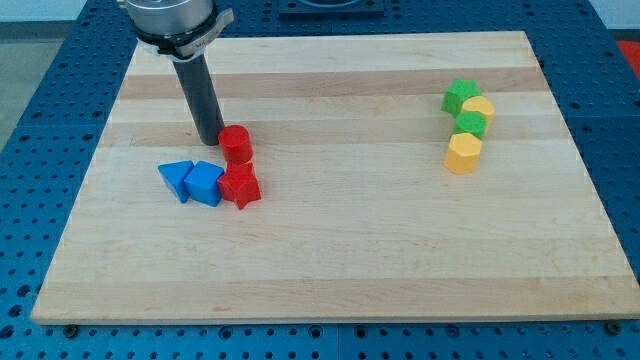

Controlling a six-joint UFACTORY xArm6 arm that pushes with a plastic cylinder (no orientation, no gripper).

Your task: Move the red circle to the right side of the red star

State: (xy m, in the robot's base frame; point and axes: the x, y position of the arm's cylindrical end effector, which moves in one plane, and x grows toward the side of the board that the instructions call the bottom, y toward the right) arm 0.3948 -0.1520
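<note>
in the camera view, your one view, take the red star (241, 187) as the landmark: it lies on the wooden board (330, 250) toward the view's left and a little above the middle. the red circle (236, 143) stands just above the star, toward the view's top, so close that the two look to be touching, though you can't be sure from this angle. my tip (210, 139) is down on the board right beside the red circle's left edge, up and to the left of the star; the rod carries no jaws, so there is nothing to open or close and nothing is gripped. touching the star on its left is a blue block (205, 184), and just beyond that, further left of the star, a blue triangle (177, 178). well to the right of the star you see a tight column: green star (460, 95), yellow heart (480, 108), green circle (471, 124) and yellow hexagon (463, 153) at the bottom.
</note>
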